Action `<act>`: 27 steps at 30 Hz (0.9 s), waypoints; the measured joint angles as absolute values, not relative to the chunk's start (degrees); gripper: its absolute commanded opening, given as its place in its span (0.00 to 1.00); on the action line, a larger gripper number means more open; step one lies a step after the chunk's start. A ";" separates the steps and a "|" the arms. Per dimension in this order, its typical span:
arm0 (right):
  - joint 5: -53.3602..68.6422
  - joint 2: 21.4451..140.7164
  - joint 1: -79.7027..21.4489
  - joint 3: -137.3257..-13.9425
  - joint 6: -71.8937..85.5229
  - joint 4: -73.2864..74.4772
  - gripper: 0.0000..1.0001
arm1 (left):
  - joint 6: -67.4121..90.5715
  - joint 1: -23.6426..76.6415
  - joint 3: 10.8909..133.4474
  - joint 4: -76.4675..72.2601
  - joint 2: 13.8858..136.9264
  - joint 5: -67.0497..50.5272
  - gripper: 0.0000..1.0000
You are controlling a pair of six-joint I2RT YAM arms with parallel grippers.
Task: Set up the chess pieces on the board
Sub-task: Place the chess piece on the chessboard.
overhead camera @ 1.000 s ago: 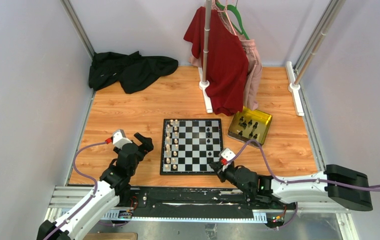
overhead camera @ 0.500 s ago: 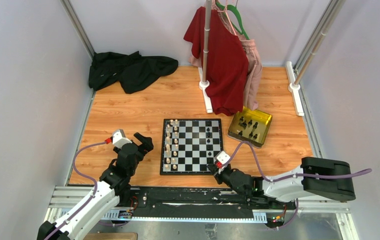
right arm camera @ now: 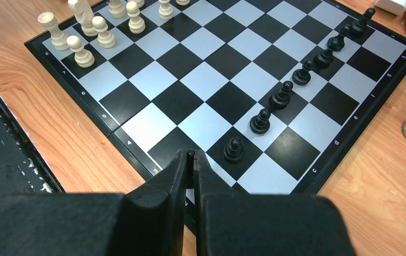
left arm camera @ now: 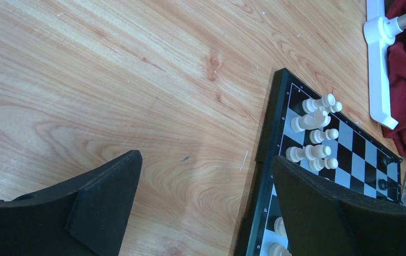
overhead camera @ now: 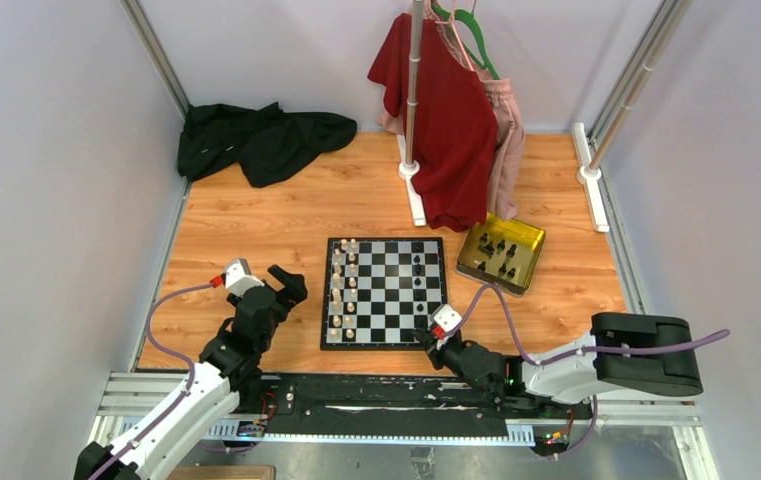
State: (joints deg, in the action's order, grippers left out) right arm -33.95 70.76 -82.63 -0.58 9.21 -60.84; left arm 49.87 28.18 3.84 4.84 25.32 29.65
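The board [overhead camera: 386, 291] lies mid-table with cream-white chess pieces [overhead camera: 344, 285] along its left columns and black ones [overhead camera: 418, 266] near its right side. In the right wrist view a diagonal row of black pawns [right arm camera: 260, 122] runs up the board [right arm camera: 224, 61], with white pieces [right arm camera: 84, 33] at the far left. My right gripper [right arm camera: 191, 153] hovers over the board's near right corner [overhead camera: 428, 338], shut on a small black piece [right arm camera: 190, 153] whose knob shows between the fingertips. My left gripper [left arm camera: 206, 158] stands open over bare wood, left of the board [left arm camera: 267, 128].
A shiny yellow-gold tray [overhead camera: 524, 232] with several black pieces sits right of the board. A clothes rack [overhead camera: 414, 120] with a red garment stands behind. Dark cloth [overhead camera: 261, 135] lies at the back left. White rack feet [overhead camera: 588, 175] line the right edge.
My right arm has swung left, its gripper staying at the board's near right corner. The left arm has not moved.
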 measured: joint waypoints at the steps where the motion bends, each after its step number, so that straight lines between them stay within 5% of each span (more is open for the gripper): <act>1: -34.15 71.02 -82.67 -0.58 9.21 -61.06 0.00 | 49.87 28.18 3.84 4.84 25.32 29.65 0.99; 16: -36.56 82.24 -83.92 -0.56 9.23 -72.66 0.12 | 49.87 28.32 3.81 4.84 24.95 29.65 1.00; 27: -40.36 79.42 -87.29 -0.47 9.28 -70.26 0.11 | 49.84 28.75 3.81 4.84 24.84 29.85 1.00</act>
